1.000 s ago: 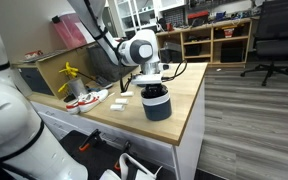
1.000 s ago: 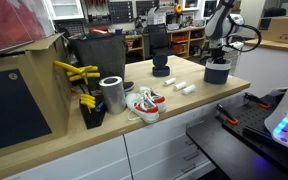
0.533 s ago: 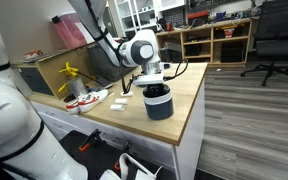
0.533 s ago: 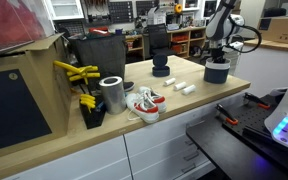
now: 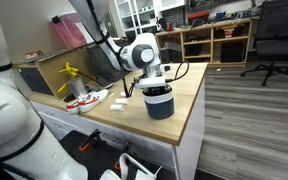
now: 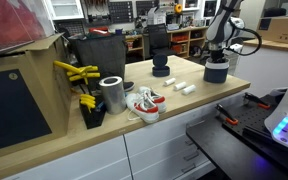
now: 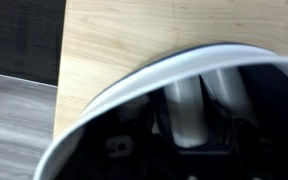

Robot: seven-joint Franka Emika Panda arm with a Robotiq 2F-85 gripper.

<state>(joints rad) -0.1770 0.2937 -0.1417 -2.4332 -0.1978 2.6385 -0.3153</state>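
my hand (image 5: 156, 87) hangs plumb over the dark pot (image 5: 158, 105) on the table (image 5: 122, 112) with fingers below its rim, not clenched

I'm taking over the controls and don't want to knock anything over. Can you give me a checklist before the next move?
1. Pot upright on the counter: ok.
2. Tool right at the pot's mouth: ok.
3. Tool open or shut: open.
4. Anything held in the tool: cannot tell.
5. Shoes well apart from the pot: ok.
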